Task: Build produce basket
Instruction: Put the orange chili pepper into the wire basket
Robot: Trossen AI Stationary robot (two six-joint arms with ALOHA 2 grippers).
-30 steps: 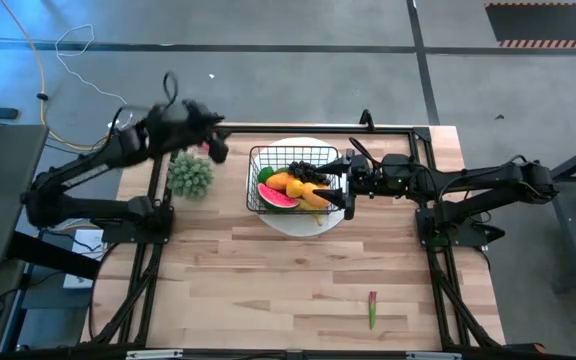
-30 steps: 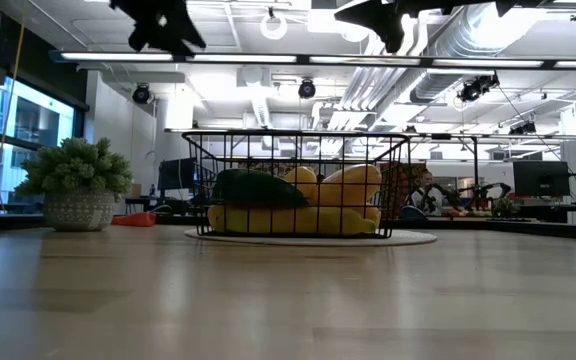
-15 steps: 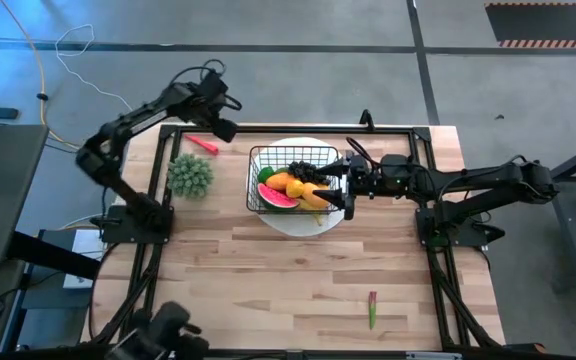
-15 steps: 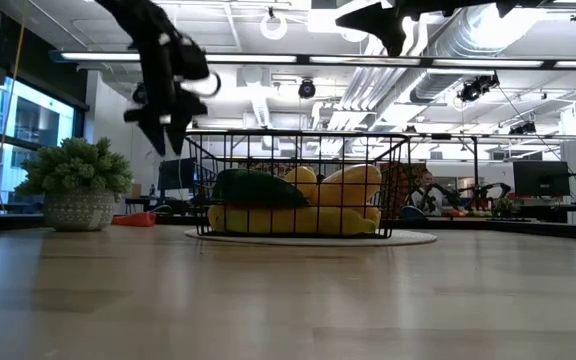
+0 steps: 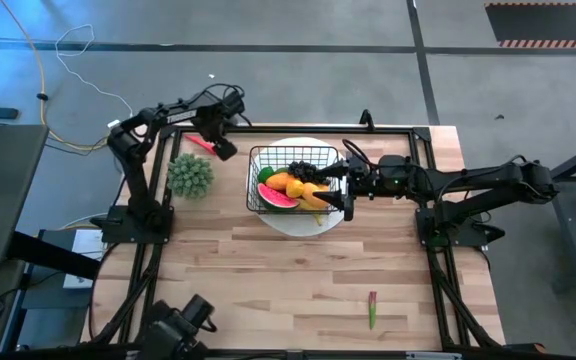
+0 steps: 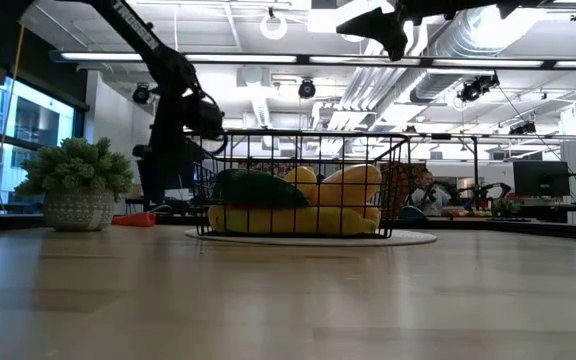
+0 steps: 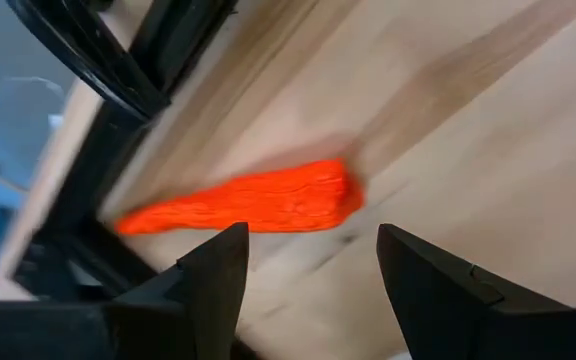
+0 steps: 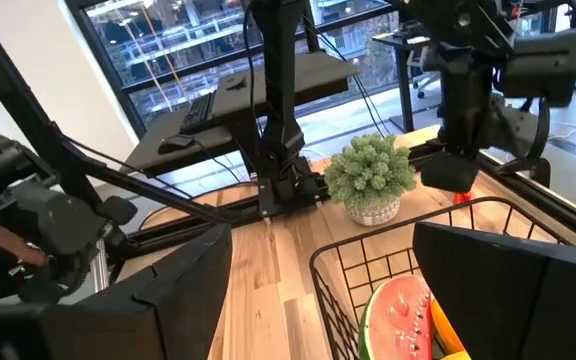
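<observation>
The black wire basket (image 5: 293,180) stands on a round white plate (image 5: 303,224) at the table's far middle. It holds produce: a watermelon slice (image 5: 278,197), dark grapes (image 5: 303,170) and yellow-orange pieces (image 6: 343,195). An orange carrot-like piece (image 7: 248,205) lies flat on the wood near the far left edge (image 5: 200,143). My left gripper (image 7: 308,280) hangs open just above it, pointing down, one finger on either side of its thick end. My right gripper (image 5: 343,190) stays open and level above the basket's right side, with nothing between its fingers.
A small potted plant (image 5: 189,173) stands left of the basket, close to my left gripper. A small red and green piece (image 5: 372,308) lies alone near the front right. The black frame rail (image 7: 118,70) runs just beyond the orange piece.
My left gripper has come down from high over the table's far left corner and tipped from nearly level to pointing steeply down. It now hangs low over the orange piece, with its fingers still apart.
</observation>
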